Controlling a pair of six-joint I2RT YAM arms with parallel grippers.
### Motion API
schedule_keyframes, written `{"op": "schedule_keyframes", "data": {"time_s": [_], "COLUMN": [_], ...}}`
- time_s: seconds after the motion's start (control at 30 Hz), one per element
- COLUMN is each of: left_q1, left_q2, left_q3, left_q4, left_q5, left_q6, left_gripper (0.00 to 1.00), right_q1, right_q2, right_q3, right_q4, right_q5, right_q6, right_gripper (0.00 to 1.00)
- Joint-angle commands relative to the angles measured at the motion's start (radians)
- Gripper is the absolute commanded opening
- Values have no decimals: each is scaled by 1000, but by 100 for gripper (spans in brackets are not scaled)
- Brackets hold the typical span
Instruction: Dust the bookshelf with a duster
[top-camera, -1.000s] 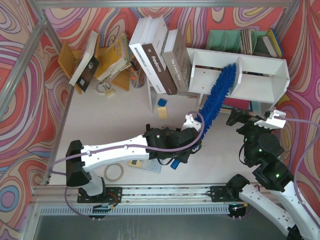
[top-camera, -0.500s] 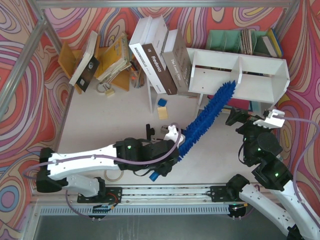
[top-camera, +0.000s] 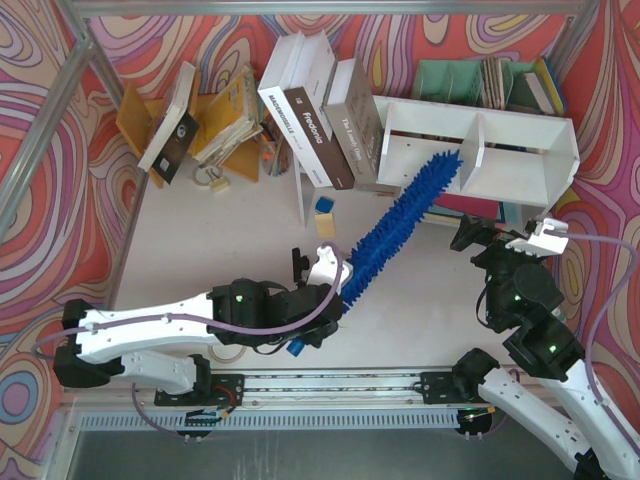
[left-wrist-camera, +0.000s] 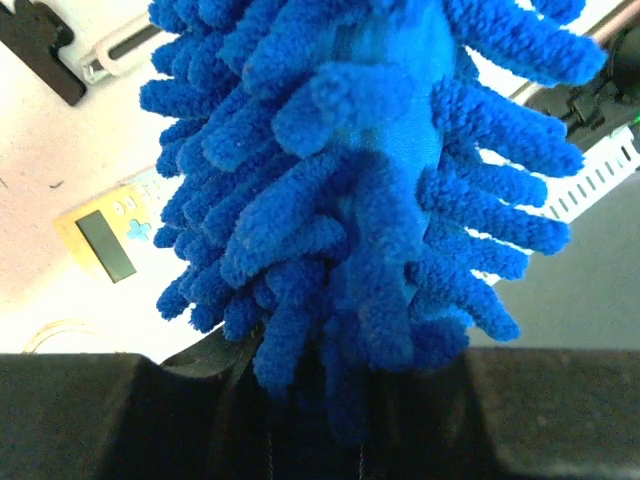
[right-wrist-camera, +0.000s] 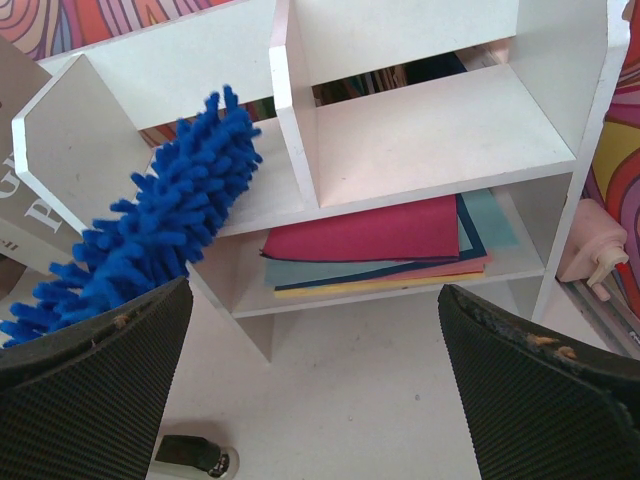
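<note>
The white bookshelf (top-camera: 520, 150) stands at the back right, with one divider and a lower level. The blue fluffy duster (top-camera: 395, 230) runs diagonally from my left gripper (top-camera: 322, 300) up to the front of the left upper compartment. My left gripper is shut on its handle, whose blue end (top-camera: 296, 347) sticks out behind. In the left wrist view the duster head (left-wrist-camera: 360, 200) fills most of the frame above the fingers. My right gripper (top-camera: 512, 242) is open and empty in front of the shelf. In the right wrist view, the bookshelf (right-wrist-camera: 440, 130) shows with the duster tip (right-wrist-camera: 190, 190) in its left compartment.
Coloured sheets (right-wrist-camera: 380, 240) lie on the shelf's lower level. Large books (top-camera: 320, 115) lean just left of the shelf. A teal organizer (top-camera: 460, 80) stands behind it and an orange rack (top-camera: 220, 120) at the back left. Small blocks (top-camera: 323, 215) lie mid-table. A pink bottle (right-wrist-camera: 590, 245) is right of the shelf.
My left arm has pulled back toward the near left. The duster head slid out from deeper in the left compartment to its front edge. The right arm has not moved.
</note>
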Motion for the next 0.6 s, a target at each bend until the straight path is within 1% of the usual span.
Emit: {"op": "schedule_keyframes", "data": {"time_s": [0.0,0.07,0.13,0.2,0.37,0.57], "left_q1": [-2,-2,-3,-2,-1,23], "left_q2": [-11,-16,-2,37,200,276], "left_q3": [18,18,23,58,207,254], "left_q4": [119,166,234,261,156,38], "left_q5": [-123,-174,-175,-183,-216,-243], "left_q6": [-20,-54,-55,-52,-43,-122], "left_gripper": [0,0,0,0,0,0], "right_q1": [0,0,1,0,0,0], "right_q2": [-8,-10,-12,-13,-17,-38], "right_q3": [-6,-6,-7,-9,2,-9], "right_q4": [1,-2,-8,-4,-17,-8], "right_q5": [12,11,10,6,14,7], "right_q6": [10,16,22,21,21,25], "right_gripper": [99,99,99,99,99,99]}}
